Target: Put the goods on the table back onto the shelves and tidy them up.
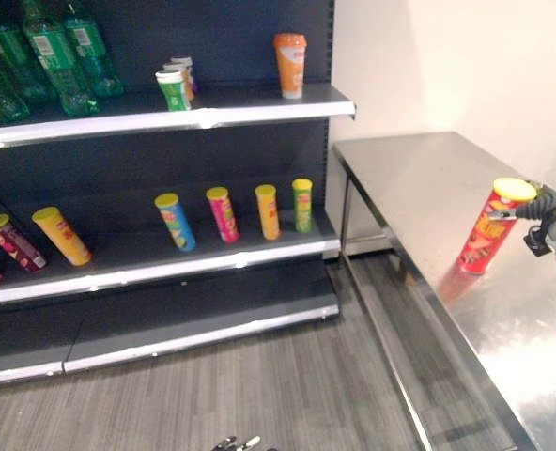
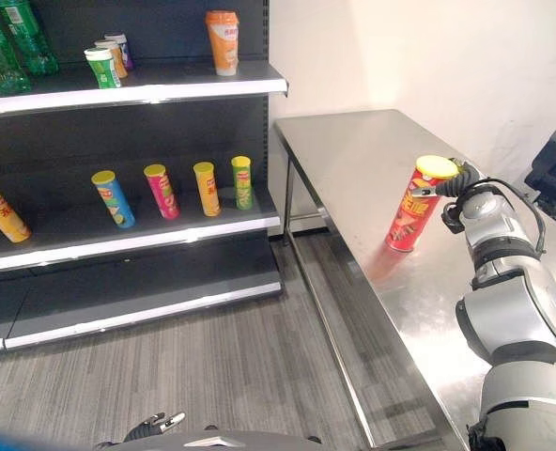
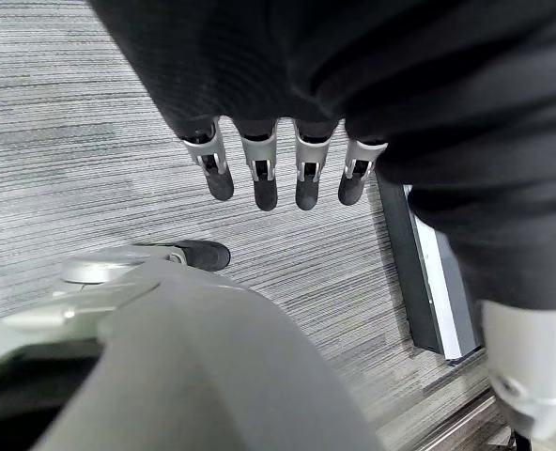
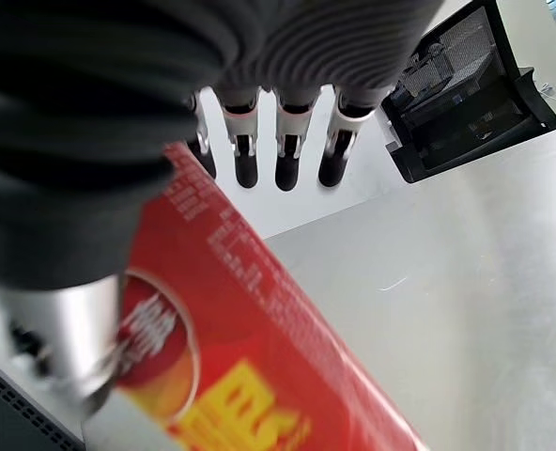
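One red can (image 2: 411, 209) upright on table (image 2: 353, 160), right hand (image 2: 462, 180) fingers (image 4: 286, 155) beside

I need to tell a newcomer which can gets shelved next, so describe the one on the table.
On the steel table right of the dark shelves, one tall red tube can with a yellow lid stands alone, upright, beside the right hand. The other cans sit on the shelves.

Red can (image 2: 411, 215) with yellow lid (yellow lettering), silver table (image 2: 353, 160), dark grey shelves (image 1: 165, 256), grey striped floor (image 1: 259, 385)
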### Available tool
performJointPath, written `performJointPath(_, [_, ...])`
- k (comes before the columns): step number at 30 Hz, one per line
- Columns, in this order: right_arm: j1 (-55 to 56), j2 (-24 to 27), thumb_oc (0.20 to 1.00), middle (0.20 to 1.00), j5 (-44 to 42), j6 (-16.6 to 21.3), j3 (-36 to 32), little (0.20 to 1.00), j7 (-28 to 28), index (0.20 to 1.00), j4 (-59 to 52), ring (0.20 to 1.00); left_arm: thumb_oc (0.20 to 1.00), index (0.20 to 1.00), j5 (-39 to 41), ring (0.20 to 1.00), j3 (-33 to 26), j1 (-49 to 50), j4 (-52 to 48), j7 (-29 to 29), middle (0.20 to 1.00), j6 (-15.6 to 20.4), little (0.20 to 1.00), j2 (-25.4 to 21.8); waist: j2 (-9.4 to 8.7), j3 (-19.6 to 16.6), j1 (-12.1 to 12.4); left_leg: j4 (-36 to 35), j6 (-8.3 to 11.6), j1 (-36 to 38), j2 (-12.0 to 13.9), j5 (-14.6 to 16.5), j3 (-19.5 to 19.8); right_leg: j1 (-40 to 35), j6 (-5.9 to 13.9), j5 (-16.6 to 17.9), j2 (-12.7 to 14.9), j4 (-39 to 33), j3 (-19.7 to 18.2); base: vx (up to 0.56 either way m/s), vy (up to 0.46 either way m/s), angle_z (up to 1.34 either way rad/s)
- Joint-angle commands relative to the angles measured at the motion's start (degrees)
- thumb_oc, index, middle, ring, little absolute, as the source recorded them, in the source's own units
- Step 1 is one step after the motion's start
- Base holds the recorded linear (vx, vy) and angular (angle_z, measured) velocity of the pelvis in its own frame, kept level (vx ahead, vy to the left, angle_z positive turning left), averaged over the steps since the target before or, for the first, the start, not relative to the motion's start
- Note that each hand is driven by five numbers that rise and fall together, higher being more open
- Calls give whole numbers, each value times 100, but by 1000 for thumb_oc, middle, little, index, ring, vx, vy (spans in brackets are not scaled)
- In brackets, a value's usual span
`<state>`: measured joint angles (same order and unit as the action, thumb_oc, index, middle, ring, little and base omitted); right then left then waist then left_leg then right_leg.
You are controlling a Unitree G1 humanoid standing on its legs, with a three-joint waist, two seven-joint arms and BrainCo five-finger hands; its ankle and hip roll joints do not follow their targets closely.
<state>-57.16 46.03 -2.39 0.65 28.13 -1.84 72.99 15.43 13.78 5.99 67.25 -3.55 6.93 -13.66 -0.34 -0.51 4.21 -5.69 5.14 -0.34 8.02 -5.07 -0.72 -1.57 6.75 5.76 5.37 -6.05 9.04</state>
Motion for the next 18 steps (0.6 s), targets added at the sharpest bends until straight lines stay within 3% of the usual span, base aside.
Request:
performJointPath(1, [-923,26,200,200,134,78,464,200,16,200,416,200,1000,1000,-17,1000,210,-537,95,2,1000,73,1000,-174,-356,376,188,69,171,419,-59,652,-184,-92,175,-260,258,105,154,-1,2,6])
performJointPath(12, [-852,294,200,200,93,161,369,200,336,200,-269,200,1000,1000,23,1000,-11,-498,172,125,1000,61,1000,-142,-382,405,119,69,175,429,-57,658,-196,-101,176,-256,263,105,174,1,2,1])
performJointPath(15, [-374,584,200,200,79,242,-76,200,773,200,-1921,200,1000,1000,14,1000,-253,-458,221,265,1000,41,1000,-61,-386,426,-12,69,171,443,-40,677,-269,-68,185,-240,267,105,122,-2,7,-1])
performJointPath(16, [-370,584,200,200,80,241,-80,200,773,200,-1923,200,1000,1000,14,1000,-251,-458,221,265,1000,41,1000,-62,-388,426,-10,69,171,443,-40,677,-270,-68,185,-240,267,105,121,0,0,0])
performJointPath(18, [255,690,200,200,118,399,-626,200,1061,200,-3229,200,1000,1000,-69,1000,-428,-425,196,326,1000,7,1000,8,-354,442,-87,69,173,454,-40,701,-315,-69,186,-267,261,105,93,4,12,-4])
